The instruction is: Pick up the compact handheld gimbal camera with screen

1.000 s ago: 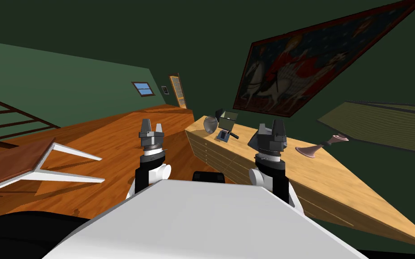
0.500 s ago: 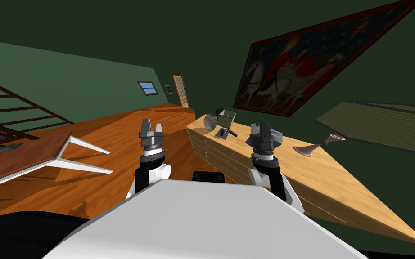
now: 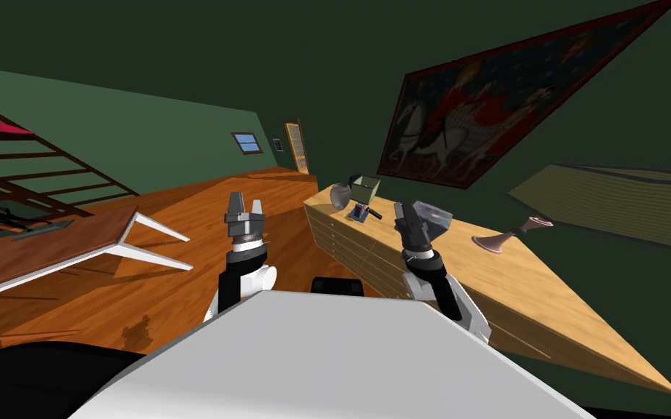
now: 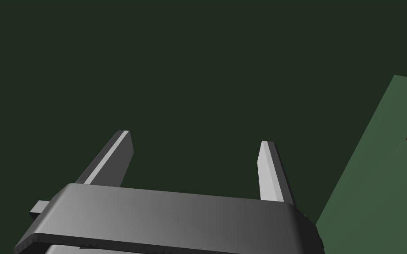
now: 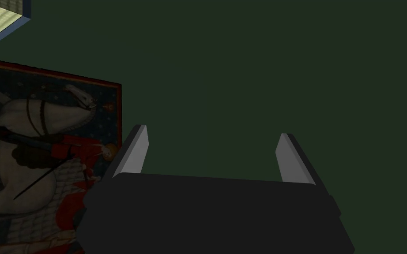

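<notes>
Camera: a small dark gadget (image 3: 360, 213) with a blue screen face and a black stick of a handle lay on the far end of the chest's top, just in front of the box and well apart from both claws; its finer parts were too small to make out.
Chest: a long chest of drawers (image 3: 545, 305) in pale, grained wood, with flat drawer fronts.
Box: an open, square, olive-green box (image 3: 365, 189), with a rounded grey bowl (image 3: 339, 198) just beside it.
Horn: a pink, trumpet-shaped piece (image 3: 503, 238) stood upright on the chest.
Right claw: the right claw (image 3: 402, 212) hung over the chest's front edge, its blades spread and empty. It partly hid a greyish, glassy block (image 3: 434, 213); I could not tell what that was.
Left claw: the left claw (image 3: 245, 204) stood raised over the floor, its thin grey blades apart and holding nothing.
Room: dark green walls, a glossy orange plank floor (image 3: 181, 225), and a large painting (image 3: 487, 109) of a white horse and a red rider.
Table: a brown-topped table (image 3: 43, 251) on slanting white legs, cut off at the edge.
</notes>
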Robot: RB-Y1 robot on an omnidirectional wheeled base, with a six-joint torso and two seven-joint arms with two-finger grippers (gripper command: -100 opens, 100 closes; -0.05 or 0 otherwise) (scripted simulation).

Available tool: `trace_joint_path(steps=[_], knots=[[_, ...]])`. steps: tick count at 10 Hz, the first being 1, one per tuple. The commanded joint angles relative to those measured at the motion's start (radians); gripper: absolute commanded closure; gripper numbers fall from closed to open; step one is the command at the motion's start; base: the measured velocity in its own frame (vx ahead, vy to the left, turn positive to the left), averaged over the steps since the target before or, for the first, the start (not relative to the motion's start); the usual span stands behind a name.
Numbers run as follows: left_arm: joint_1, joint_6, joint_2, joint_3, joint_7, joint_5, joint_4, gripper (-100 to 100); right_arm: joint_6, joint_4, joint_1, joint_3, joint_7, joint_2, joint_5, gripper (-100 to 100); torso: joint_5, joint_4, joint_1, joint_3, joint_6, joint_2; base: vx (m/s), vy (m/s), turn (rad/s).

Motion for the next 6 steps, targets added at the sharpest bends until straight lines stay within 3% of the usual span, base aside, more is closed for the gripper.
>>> trace_joint_path(steps=[1, 6], knots=[[0.000, 0.000, 0.000, 0.000, 0.000, 0.000, 0.000, 0, -0.016, 0.030, -0.018, 0.016, 0.001, -0.050, 0.014, -100, 0.000, 0.000, 0.000, 0.000, 0.000, 0.000, -0.049, -0.034, 0.106], [0.000, 0.000, 0.000, 0.000, 0.000, 0.000, 0.000, 0, -0.046, 0.089, -0.048, 0.041, 0.001, -0.191, 0.039, -100, 0.000, 0.000, -0.001, 0.000, 0.000, 0.000, -0.054, -0.046, 0.083]])
